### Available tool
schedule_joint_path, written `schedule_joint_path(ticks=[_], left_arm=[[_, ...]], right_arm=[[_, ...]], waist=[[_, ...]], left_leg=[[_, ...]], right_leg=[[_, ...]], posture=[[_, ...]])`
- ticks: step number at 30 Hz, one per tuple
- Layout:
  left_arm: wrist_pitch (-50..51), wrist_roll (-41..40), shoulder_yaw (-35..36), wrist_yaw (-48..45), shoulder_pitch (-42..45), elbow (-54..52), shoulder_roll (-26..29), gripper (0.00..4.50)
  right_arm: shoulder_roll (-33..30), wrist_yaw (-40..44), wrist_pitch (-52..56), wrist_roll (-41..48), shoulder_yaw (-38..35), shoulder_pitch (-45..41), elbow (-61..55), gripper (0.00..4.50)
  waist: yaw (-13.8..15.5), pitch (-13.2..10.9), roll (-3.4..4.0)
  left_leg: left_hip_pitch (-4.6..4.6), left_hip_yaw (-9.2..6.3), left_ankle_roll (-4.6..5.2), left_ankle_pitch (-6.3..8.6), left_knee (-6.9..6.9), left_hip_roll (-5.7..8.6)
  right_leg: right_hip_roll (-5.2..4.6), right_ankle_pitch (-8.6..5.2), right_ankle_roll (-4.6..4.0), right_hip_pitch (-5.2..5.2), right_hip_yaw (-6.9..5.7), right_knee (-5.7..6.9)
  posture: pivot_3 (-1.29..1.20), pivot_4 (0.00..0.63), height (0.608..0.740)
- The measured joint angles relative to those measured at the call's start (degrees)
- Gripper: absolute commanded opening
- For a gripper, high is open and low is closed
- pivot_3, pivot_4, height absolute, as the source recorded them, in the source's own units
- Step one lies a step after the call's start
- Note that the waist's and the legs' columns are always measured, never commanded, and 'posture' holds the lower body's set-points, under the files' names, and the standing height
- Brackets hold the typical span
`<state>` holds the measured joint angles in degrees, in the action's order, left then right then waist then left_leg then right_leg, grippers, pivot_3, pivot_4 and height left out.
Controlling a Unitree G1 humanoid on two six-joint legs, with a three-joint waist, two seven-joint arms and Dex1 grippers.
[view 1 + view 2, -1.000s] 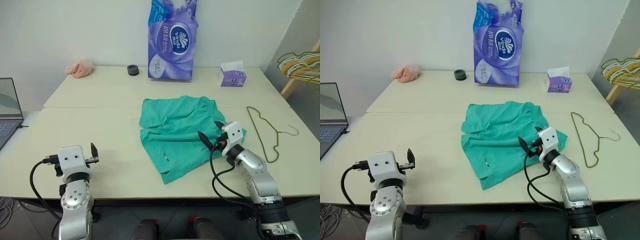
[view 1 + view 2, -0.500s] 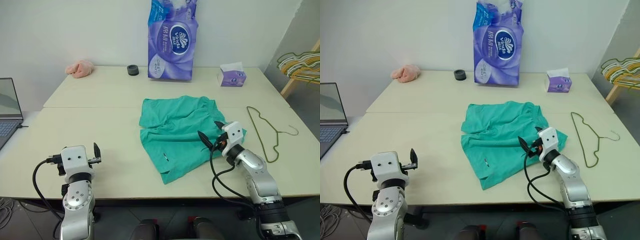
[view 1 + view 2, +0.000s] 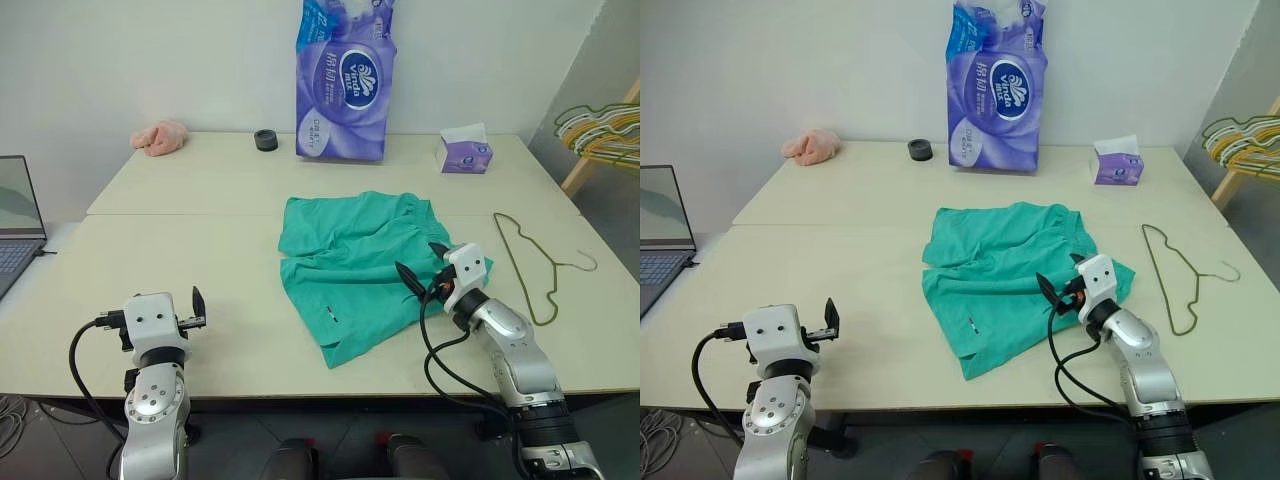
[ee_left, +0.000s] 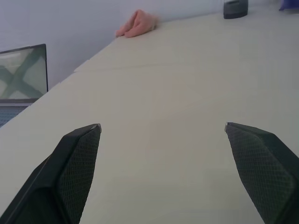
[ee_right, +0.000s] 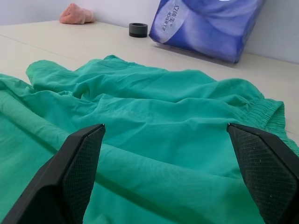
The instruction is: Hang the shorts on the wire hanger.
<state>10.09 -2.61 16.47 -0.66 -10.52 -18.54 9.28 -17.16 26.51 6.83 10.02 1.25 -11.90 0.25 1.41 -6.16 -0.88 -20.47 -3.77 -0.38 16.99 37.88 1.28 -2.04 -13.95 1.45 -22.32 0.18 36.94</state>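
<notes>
The bench (image 3: 200, 240) carries the shorts (image 3: 350, 270) mid-bench, crumpled, with the hanger (image 3: 535, 270) apart on their right. The right tool (image 3: 420, 262), spread, hovers over the shorts' right edge; the left tool (image 3: 197, 306), spread, sits over bare bench. Risk: pinching several bunched layers would leave no opening for the wire.

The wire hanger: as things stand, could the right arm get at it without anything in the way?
Probably yes. The wire hanger lies flat on bare table, apart from the shorts, just outboard of the right gripper, which is open and over the shorts' edge. Nothing lies between them; the arm would only need to swing rightward.
</notes>
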Motion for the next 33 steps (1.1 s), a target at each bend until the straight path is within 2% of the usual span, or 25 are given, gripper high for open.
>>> schedule_joint_path(ticks=[7,11,15,17,21,23,26,31,33], left_arm=[[-2.4,-2.9,-6.6,-11.8,-0.8,-1.5,5.3,4.50],[0.1,-4.0,-16.5,-23.8,0.9,-2.4,12.3,4.50],[1.3,-4.4,-20.8,-30.9,4.9,-3.1,16.8,4.50],[3.6,-6.6,-22.9,-35.2,7.3,-3.1,18.2,4.50],[12.3,-12.6,-26.5,-42.0,11.4,-2.8,18.9,4.50],[15.8,-13.5,-29.0,-44.9,12.9,-2.0,20.2,4.50],[19.8,-13.1,-33.8,-47.7,15.2,0.5,21.4,4.50],[19.5,-8.0,-37.2,-44.6,20.6,5.8,19.0,4.50],[18.3,-6.1,-37.6,-43.5,21.5,7.3,18.6,4.10]], right_arm=[[-1.0,1.9,0.0,0.2,0.1,0.0,-0.1,4.45],[-3.8,5.9,0.5,0.7,0.3,0.5,-2.3,4.45],[-11.9,16.6,5.9,5.5,2.9,3.8,-10.6,4.45],[-18.2,22.8,10.6,9.0,3.9,5.4,-15.8,4.45],[-26.8,29.8,15.3,11.6,3.9,6.6,-20.5,4.45],[-28.5,31.0,16.0,11.6,3.2,6.5,-20.5,4.45],[-29.6,31.0,16.1,11.5,1.9,6.5,-20.2,4.45],[-29.7,30.5,15.5,11.3,0.2,6.7,-20.2,4.45],[-29.7,30.0,14.6,10.6,-0.2,6.9,-20.2,4.50]], waist=[[-0.1,0.0,0.10],[-0.3,-0.1,0.27],[-1.1,-0.2,0.41],[-1.5,-0.3,0.50],[-2.0,-0.3,0.44],[-2.7,-0.3,0.41],[-3.5,-0.4,0.39],[-3.7,-0.4,0.29],[-3.7,-0.4,0.29]], left_leg=[[0.02,0.08,0.01,0.00,0.01,0.01],[0.03,0.22,0.02,0.00,0.01,0.02],[0.03,0.21,0.03,0.01,0.00,-0.02],[0.03,0.22,0.04,0.01,0.02,-0.01],[0.06,0.25,0.05,0.02,0.07,-0.01],[0.10,0.31,0.05,0.01,0.06,-0.04],[0.14,0.46,0.05,0.02,0.05,-0.05],[0.16,0.48,0.05,0.02,0.06,-0.10],[0.19,0.54,0.05,0.02,0.06,-0.10]], right_leg=[[0.06,-0.01,-0.02,0.01,0.06,0.01],[0.08,-0.01,-0.01,-0.01,0.16,0.00],[0.10,-0.03,0.01,-0.01,0.16,-0.01],[0.09,-0.04,0.04,0.00,0.17,0.00],[0.11,-0.04,0.07,0.02,0.12,0.01],[0.20,-0.04,0.08,0.02,0.10,0.02],[0.30,-0.02,0.11,0.01,0.18,0.04],[0.30,0.02,0.18,0.02,0.40,0.02],[0.30,0.03,0.19,0.02,0.50,0.02]], posture=[[0.01,0.069,0.740],[-0.01,0.071,0.740],[-0.04,0.073,0.740],[-0.05,0.072,0.740],[-0.09,0.074,0.740],[-0.10,0.075,0.740],[-0.12,0.079,0.740],[-0.14,0.082,0.740],[-0.14,0.083,0.740]])
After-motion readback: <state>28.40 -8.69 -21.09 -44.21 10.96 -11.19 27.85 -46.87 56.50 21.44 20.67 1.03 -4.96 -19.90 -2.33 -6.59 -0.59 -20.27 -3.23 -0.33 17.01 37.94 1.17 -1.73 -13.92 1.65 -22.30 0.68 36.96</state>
